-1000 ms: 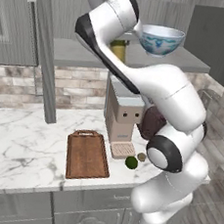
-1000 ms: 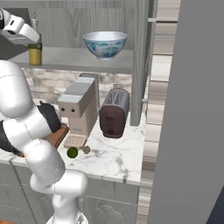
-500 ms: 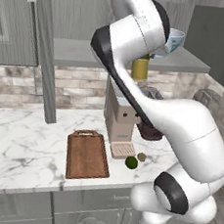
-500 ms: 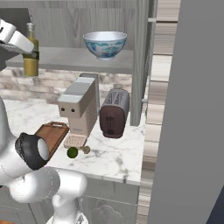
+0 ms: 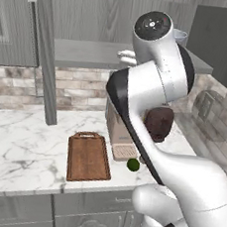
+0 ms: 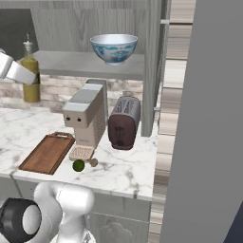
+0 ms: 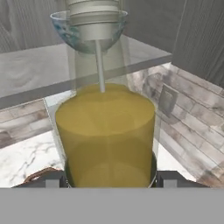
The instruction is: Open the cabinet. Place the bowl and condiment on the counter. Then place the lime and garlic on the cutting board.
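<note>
Coffee machine (image 6: 88, 116) beside dark toaster (image 6: 124, 122), near brick backsplash (image 5: 18, 87).

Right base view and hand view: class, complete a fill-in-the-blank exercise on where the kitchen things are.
1. The bowl stands on the cabinet ____.
2. The gripper holds the ____ bottle.
3. The lime lies on the ____, beside the cutting board.
4. The toaster stands beside the ____ machine.

Missing words: shelf; condiment; counter; coffee

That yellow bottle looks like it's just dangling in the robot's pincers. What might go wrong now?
The condiment sits between the gripper fingers, off the shelf and above the counter; it might slip, fall and tip. The bulky arm crowds the cabinet shelf, so a wide swing might knock the bowl standing there. The lime lies near the counter's edge and might roll off if bumped.
</note>
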Motion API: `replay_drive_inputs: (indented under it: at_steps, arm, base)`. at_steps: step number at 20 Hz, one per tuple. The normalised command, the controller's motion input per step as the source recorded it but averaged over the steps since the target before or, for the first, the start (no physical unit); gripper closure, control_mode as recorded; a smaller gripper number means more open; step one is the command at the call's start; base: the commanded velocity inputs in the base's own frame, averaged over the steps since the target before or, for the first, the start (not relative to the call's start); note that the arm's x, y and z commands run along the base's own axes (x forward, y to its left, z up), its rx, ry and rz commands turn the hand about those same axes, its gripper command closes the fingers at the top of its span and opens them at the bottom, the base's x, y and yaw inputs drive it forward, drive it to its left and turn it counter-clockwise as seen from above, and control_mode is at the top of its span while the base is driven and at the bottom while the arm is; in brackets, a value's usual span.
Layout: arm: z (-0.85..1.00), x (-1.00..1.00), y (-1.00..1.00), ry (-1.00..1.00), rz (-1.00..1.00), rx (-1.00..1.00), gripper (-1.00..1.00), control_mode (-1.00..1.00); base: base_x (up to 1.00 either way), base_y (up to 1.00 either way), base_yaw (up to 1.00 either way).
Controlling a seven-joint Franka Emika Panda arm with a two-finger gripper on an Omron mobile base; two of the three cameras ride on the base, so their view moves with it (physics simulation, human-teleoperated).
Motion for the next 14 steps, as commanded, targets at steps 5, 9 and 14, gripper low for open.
replay_drive_inputs:
  at_steps: [5, 9, 14]
  arm:
    - [-0.02, -0.22, 0.04, -0.19, 0.04, 0.0, 1.0, -1.0]
    - [0.0, -0.07, 0.0, -0.14, 0.11, 0.01, 1.0, -1.0]
    - [0.0, -0.01, 0.0, -0.03, 0.09, 0.05, 1.0, -1.0]
  base:
    - [0.0, 0.0, 0.0]
    - [0.0, 0.0, 0.0]
    - [0.0, 0.0, 0.0]
